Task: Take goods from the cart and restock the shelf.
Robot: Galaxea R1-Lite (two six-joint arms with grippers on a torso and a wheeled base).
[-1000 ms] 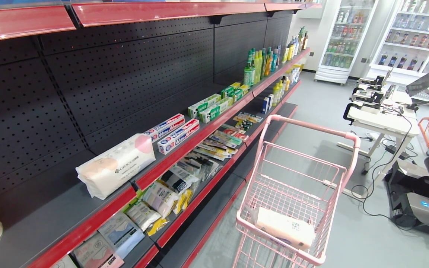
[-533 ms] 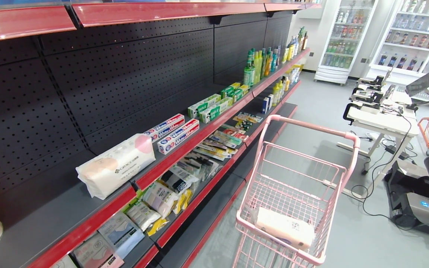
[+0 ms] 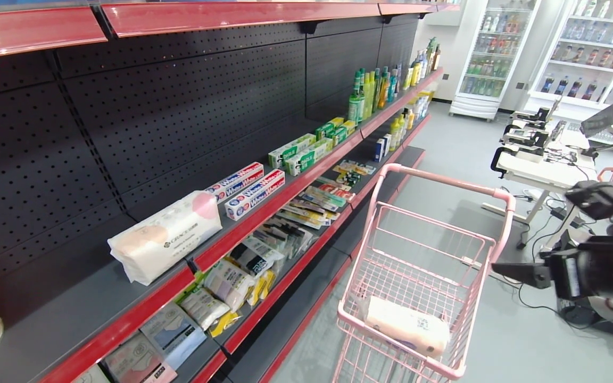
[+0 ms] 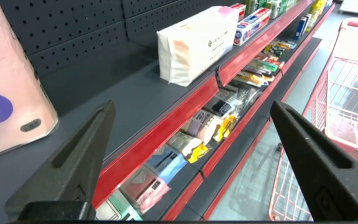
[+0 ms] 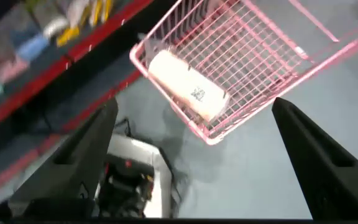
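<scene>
Right gripper (image 5: 191,158), jaws apart, near pink wire cart (image 5: 257,53) holding seemingly soft cylindrical pack (image 5: 188,84).

Red-and-blue lettering runs along toothpaste boxes (image 3: 248,191) on the shelf (image 3: 72,314); small print marks the tissue pack (image 3: 165,236) beside them and the roll (image 3: 407,325) in the cart (image 3: 447,183).

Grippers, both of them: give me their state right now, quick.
Left gripper: open, holding nothing.
Right gripper: open, holding nothing.
</scene>
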